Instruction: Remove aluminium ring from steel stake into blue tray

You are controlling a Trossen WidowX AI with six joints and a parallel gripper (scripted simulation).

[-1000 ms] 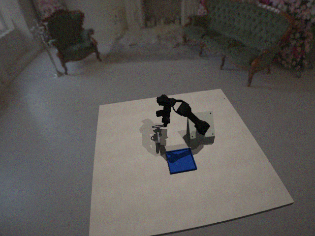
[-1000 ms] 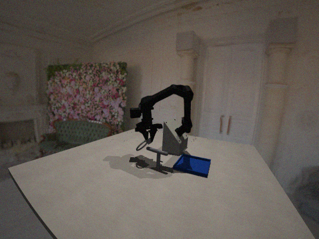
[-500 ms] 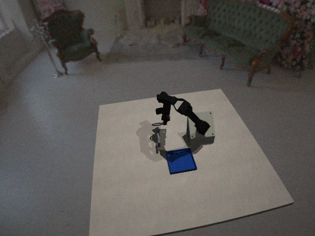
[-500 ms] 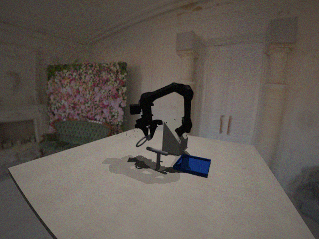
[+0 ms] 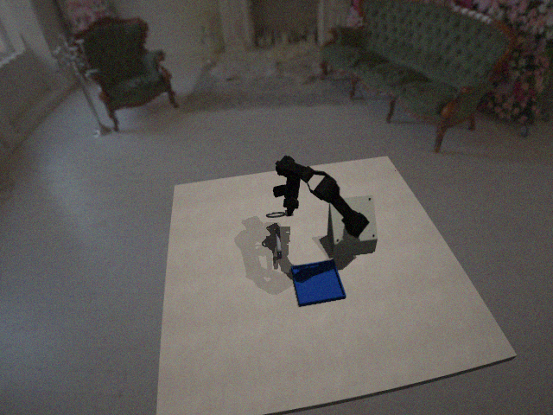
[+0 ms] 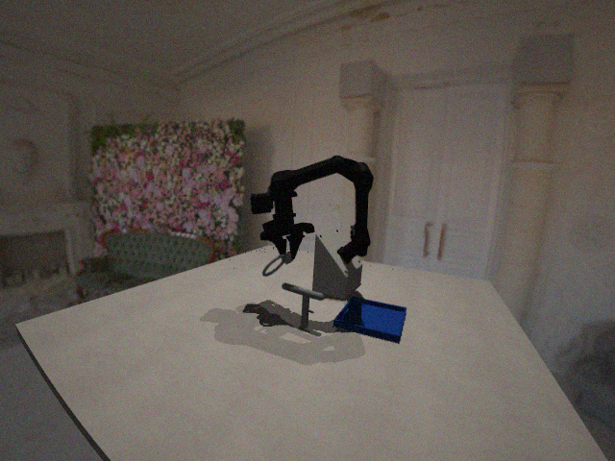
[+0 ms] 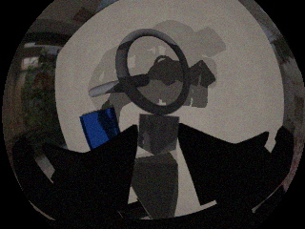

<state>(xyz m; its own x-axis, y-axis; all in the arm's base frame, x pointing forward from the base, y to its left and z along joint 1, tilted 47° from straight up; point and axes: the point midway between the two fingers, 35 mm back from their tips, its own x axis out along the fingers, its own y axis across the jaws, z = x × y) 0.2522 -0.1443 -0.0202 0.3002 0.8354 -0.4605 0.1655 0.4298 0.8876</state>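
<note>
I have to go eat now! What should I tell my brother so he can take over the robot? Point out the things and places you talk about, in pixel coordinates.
Gripper [image 5: 289, 213] [image 6: 288, 257] [image 7: 156, 129]: shut on the ring [image 5: 267, 216] [image 6: 264, 272] [image 7: 185, 78] by its tab, up in the air.
Stake [image 6: 305, 312]: standing on the table, nothing around it.
Blue tray [image 5: 319, 285] [image 6: 380, 320] [image 7: 98, 129]: beside the stake, no ring inside.
Done: ring off the stake.
Left: lay the ring flat in the tray, let go, move away.

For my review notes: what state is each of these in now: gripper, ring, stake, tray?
Gripper: shut on the ring's tab, raised.
Ring: off the stake, in the air, tilted.
Stake: upright, bare.
Tray: flat, nothing in it but shadow.
</note>
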